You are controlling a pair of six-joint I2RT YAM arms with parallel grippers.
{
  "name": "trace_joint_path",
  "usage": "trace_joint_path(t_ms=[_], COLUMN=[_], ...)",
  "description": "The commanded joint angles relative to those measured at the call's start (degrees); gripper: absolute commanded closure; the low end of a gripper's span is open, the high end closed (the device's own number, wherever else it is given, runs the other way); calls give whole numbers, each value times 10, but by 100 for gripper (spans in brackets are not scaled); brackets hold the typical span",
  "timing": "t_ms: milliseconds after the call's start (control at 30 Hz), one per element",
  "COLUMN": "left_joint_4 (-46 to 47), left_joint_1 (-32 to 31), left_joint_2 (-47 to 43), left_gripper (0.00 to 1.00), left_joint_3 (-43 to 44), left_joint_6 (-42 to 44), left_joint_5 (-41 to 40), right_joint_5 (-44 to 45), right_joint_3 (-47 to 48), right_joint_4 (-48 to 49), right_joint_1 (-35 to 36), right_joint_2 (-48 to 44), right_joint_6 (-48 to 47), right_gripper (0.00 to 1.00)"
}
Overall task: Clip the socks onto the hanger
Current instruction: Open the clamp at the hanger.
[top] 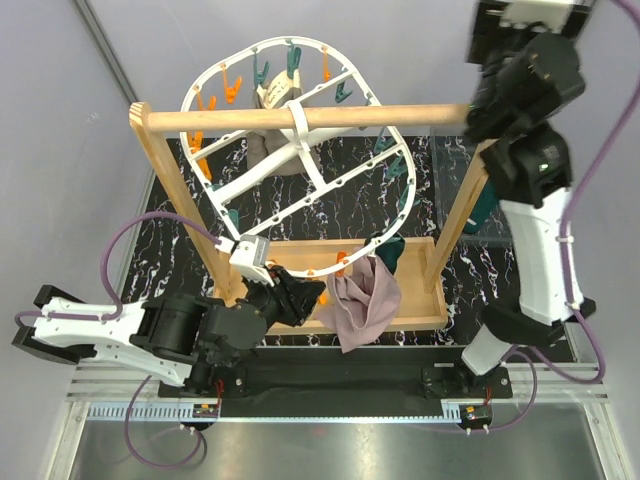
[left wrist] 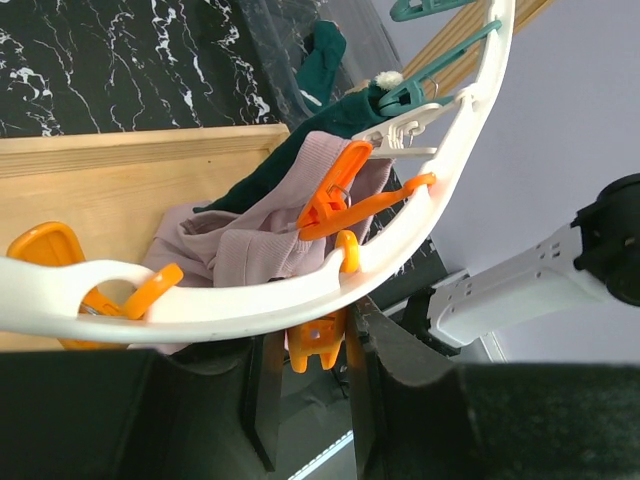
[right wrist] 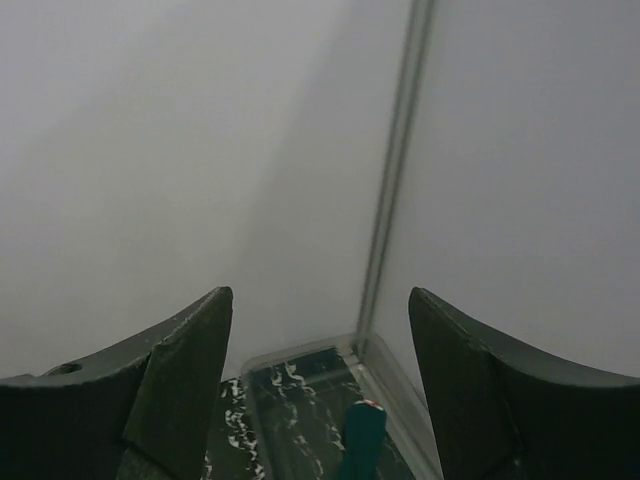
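Observation:
The white oval hanger (top: 300,150) hangs tilted from a wooden rail. Its near rim crosses the left wrist view (left wrist: 250,305). A mauve-pink sock (top: 362,300) hangs at that rim under an orange clothespin (left wrist: 335,195). A dark teal sock (top: 388,255) hangs beside it under a teal clothespin (left wrist: 400,95). My left gripper (left wrist: 318,375) is just under the rim, its jaws closed against the tail of another orange clothespin (left wrist: 320,340). My right gripper (right wrist: 320,300) is open, empty and raised high at the back right. Another teal sock (right wrist: 362,440) lies below it.
The wooden rail stand (top: 300,118) rests on a wooden base (top: 420,300) on the black marbled mat. A clear bin (top: 455,180) at the right holds the teal sock. A grey-beige cloth with a white label (top: 272,150) hangs at the hanger's far side.

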Motion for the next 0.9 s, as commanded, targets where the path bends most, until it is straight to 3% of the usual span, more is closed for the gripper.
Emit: trace_joint_path(t_ms=[0, 67, 133, 233, 333, 467, 567, 700, 867], left_joint_4=[-15, -22, -21, -17, -11, -4, 3, 9, 44], left_joint_1=[-3, -2, -3, -3, -2, -2, -2, -3, -2], left_joint_2=[-10, -13, -19, -27, -35, -43, -46, -48, -54], left_gripper=[100, 100, 100, 100, 100, 100, 100, 100, 100], left_joint_3=[7, 7, 6, 4, -4, -15, -23, -33, -64], left_joint_6=[-13, -13, -6, -1, 0, -2, -2, -7, -2], left_joint_5=[7, 6, 5, 7, 7, 9, 14, 23, 33], right_joint_5=[-112, -166, -218, -372, -475, -640, -712, -726, -770], right_joint_3=[-43, -72, -81, -117, -224, -353, -484, -572, -640], right_joint_4=[-120, -146, -183, -231, -199, -152, -107, -57, 9], right_joint_1=[-163, -209, -302, -431, -503, -655, -699, -700, -696], right_joint_2=[-94, -113, -109, -116, -153, -155, -139, -114, -45], right_joint_6=[240, 299, 350, 440, 501, 594, 623, 641, 690], right_gripper=[23, 23, 23, 22, 22, 20, 19, 12, 10])
